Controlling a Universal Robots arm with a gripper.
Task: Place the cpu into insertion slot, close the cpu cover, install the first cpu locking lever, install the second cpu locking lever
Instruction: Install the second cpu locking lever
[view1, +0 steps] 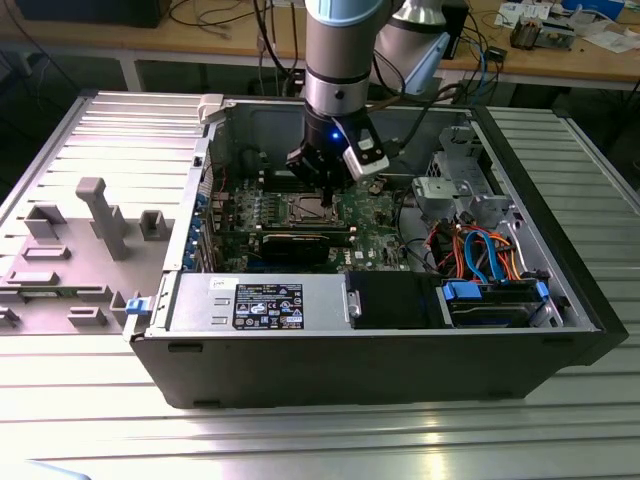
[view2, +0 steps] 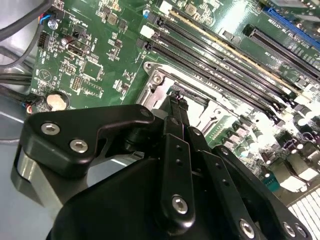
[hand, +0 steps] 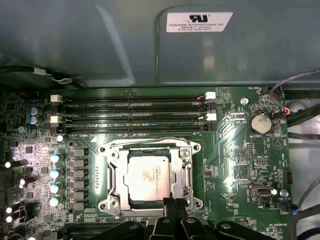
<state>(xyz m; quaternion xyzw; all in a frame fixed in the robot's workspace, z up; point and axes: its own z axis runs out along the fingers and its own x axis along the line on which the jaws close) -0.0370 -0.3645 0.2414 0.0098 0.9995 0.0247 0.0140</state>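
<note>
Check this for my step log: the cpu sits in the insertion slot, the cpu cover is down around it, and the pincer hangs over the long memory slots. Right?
Not quite. In the first wrist view the pincer hangs at the edge of the cpu cover, not over the long memory slots, which lie further off. The rest stands: the cpu sits in the insertion slot with the cover down around it.

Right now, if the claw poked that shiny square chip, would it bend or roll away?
Probably neither. The cpu looks like a flat metal-topped plate, so likely stiff. It lies flat with the cpu cover framing it, so it should hardly slide. The claw sits at its edge.
</note>
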